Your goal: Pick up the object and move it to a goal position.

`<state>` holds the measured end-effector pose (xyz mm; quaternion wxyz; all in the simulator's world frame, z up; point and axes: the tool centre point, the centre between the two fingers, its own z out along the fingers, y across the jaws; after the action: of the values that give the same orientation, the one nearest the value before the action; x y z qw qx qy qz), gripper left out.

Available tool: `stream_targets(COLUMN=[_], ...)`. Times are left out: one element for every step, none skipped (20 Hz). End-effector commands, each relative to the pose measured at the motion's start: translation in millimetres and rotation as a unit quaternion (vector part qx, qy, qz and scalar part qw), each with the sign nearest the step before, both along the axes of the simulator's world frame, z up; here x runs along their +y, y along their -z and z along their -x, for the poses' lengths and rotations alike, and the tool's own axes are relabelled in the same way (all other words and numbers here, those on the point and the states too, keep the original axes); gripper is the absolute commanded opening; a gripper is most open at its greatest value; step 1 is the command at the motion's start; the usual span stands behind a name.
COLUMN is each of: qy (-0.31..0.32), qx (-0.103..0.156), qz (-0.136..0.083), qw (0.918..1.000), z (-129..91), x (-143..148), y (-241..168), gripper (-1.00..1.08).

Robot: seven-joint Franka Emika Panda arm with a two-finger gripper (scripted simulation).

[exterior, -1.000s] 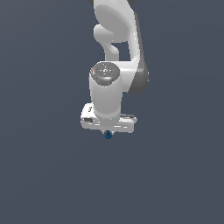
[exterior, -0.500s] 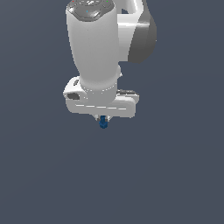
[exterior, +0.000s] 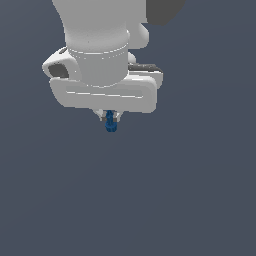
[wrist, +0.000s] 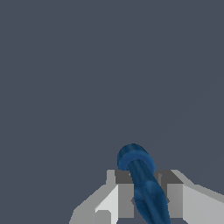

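Observation:
The object point(exterior: 110, 123) is a tiny dark blue knobbly piece hanging end-down below the white hand of the arm. My gripper point(exterior: 110, 116) is shut on it, with only the short fingertips showing under the wide white hand body. In the wrist view the object point(wrist: 142, 179) runs as a long blue rod with a rounded end between the grey fingers point(wrist: 125, 197), which press on it from both sides. No goal marker shows in either view.
The arm's large white wrist and hand point(exterior: 102, 75) fill the upper part of the exterior view. Around and below it there is only a plain dark grey ground point(exterior: 175, 200).
The arm has come much nearer the exterior camera and looms larger, with the object still held. The hand sits higher in the picture than before.

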<state>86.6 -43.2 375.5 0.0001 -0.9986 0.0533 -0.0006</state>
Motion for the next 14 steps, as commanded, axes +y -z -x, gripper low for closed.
stream_targets(qy=[0.000,0.000,0.000,0.000,0.000,0.000,0.000,0.000,0.000,0.000,0.000,0.000,0.000,0.000], qx=[0.001,0.001,0.001,0.001,0.001,0.001,0.001,0.001,0.001,0.001,0.001,0.001,0.001,0.001], qz=[0.000,0.000,0.000,0.000,0.000,0.000,0.000,0.000,0.000,0.000,0.000,0.000,0.000,0.000], qw=[1.0000,1.0000,1.0000,1.0000,1.0000,1.0000,1.0000,1.0000,1.0000,1.0000,1.0000,1.0000,1.0000,1.0000], z=[-1.9,-2.6,-3.3,-4.0,-4.6,-5.2,-5.7,-6.2,-6.6,-7.0,-7.3,-7.6,-7.9,-8.1], x=[-2.1,-2.8,-3.4,-4.0,-4.5,-4.9,-5.3,-5.6,-5.9,-6.2,-6.4,-6.6,-6.7,-6.8], y=[-15.6,-20.6,-25.0,-29.0,-32.6,-35.7,-38.5,-41.0,-43.1,-45.0,-46.5,-47.9,-49.0,-49.9], gripper=[-1.00,-1.00,-1.00,-1.00,-1.00,-1.00,-1.00,-1.00,-1.00,-1.00,-1.00,-1.00,-1.00,-1.00])
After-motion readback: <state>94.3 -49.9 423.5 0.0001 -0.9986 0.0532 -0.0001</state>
